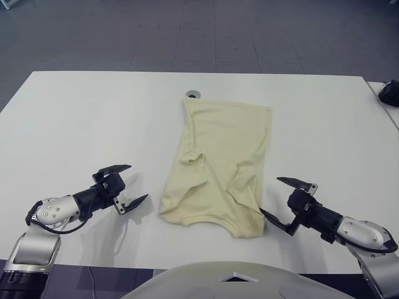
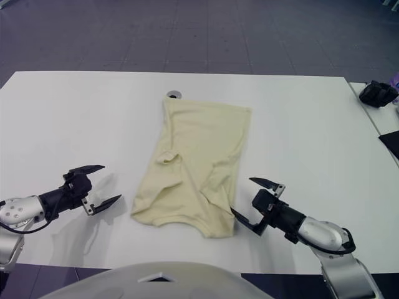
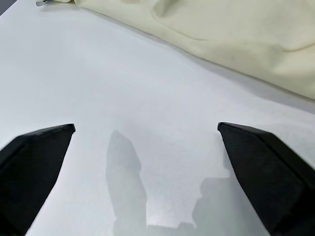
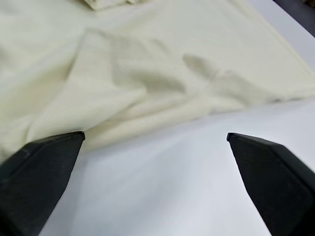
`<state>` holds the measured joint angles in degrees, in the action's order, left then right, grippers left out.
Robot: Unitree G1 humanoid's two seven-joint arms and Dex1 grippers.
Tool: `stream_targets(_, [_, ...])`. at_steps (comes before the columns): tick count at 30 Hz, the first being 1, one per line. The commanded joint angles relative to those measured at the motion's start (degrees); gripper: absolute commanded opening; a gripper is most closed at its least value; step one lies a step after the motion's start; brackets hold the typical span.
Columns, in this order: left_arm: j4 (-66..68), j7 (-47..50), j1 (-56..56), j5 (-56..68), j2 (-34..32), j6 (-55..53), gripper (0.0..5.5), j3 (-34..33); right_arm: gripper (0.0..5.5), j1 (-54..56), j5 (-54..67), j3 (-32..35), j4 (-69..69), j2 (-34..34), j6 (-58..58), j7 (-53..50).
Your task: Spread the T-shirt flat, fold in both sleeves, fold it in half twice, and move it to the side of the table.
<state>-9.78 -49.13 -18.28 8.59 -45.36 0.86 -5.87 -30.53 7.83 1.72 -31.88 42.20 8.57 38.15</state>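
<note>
Shirt [image 1: 218, 168] lies mid-table [image 1: 75, 118] as a narrow, rumpled strip running front to back. Sleeves look tucked in, so prob. spread + sleeve steps are done. The halving folds and the shift to the side look undone.

L gripper [image 1: 137, 182] sits wide open on bare table, well apart from the hem. R gripper [image 1: 270, 195], also wide open, is just beside the near right corner.

A grommet [image 1: 192, 94] touches the far edge, and a dark item [image 1: 389, 92] sits on the next table. Neither blocks anything. The creases near the neckline could spoil a clean fold.
</note>
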Motion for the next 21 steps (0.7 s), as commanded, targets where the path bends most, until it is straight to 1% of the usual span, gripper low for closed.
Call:
stream_targets(1, [0.3, -0.5, -0.3, -1.3, 0.4, 1.4, 5.4, 1.8, 5.37, -0.9, -3.7, -2.9, -2.3, 0.4, -1.1, 0.5])
stream_targets(6, [0.2, 0.0, -0.1, -2.1, 0.2, 2.1, 5.4, 2.4, 5.37, 1.3, -11.1, -6.9, 2.7, 3.5, -2.8, 2.2])
stream_targets(10, [0.6, -0.5, 2.0, -4.4, -0.8, 5.7, 5.4, 3.5, 5.37, 2.0, -13.3, -7.0, 2.7, 4.6, -5.5, 2.5])
stream_targets(13, [-0.1, -1.3, 2.0, -5.0, -1.7, 9.2, 5.4, 3.1, 5.37, 0.6, -11.2, -3.3, 0.6, 4.4, -7.3, 2.4])
stream_targets(16, [-0.7, -3.5, 1.2, -4.6, -4.0, 13.7, 5.4, 1.8, 5.37, -1.8, -8.5, 2.6, -2.3, 4.1, -12.3, 2.3])
stream_targets(18, [-0.2, -5.5, 0.4, -4.5, -5.7, 17.4, 5.4, 1.1, 5.37, -3.4, -6.2, 7.0, -3.7, 3.1, -13.4, 2.2])
stream_targets(21, [-0.6, -8.0, -2.5, -4.1, -7.8, 22.3, 5.4, 0.6, 5.37, -6.3, -5.6, 12.6, -1.4, 3.9, -17.6, 3.8])
